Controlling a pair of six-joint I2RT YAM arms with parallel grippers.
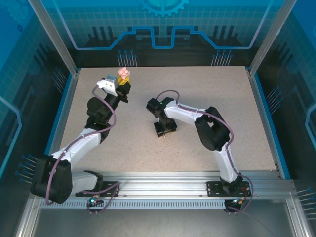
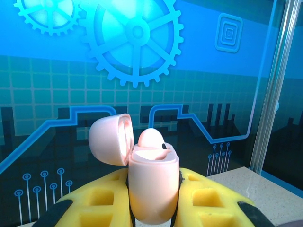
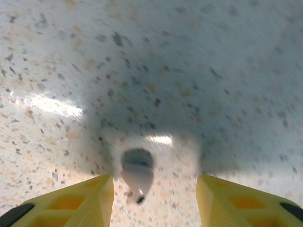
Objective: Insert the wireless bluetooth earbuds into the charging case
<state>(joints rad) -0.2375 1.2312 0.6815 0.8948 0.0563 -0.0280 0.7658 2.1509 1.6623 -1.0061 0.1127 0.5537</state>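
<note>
My left gripper (image 2: 154,196) is shut on a pale pink charging case (image 2: 154,184), held upright in the air with its lid (image 2: 110,139) swung open to the left. One pink earbud (image 2: 151,139) sits in the case, its rounded top sticking out. From above, the case (image 1: 123,73) shows at the table's back, left of centre, over the left gripper (image 1: 121,84). My right gripper (image 3: 155,191) points down at the table with its yellow fingers (image 3: 90,201) wide apart. A pale earbud (image 3: 137,175) lies between them, nearer the left finger and touching neither. From above, the right gripper (image 1: 165,129) is mid-table.
The speckled tabletop (image 1: 212,89) has free room to the right and back. Blue walls (image 1: 163,29) stand behind the table, and a metal post (image 2: 274,94) rises close on the right of the held case. A metal rail (image 1: 163,187) runs along the near edge.
</note>
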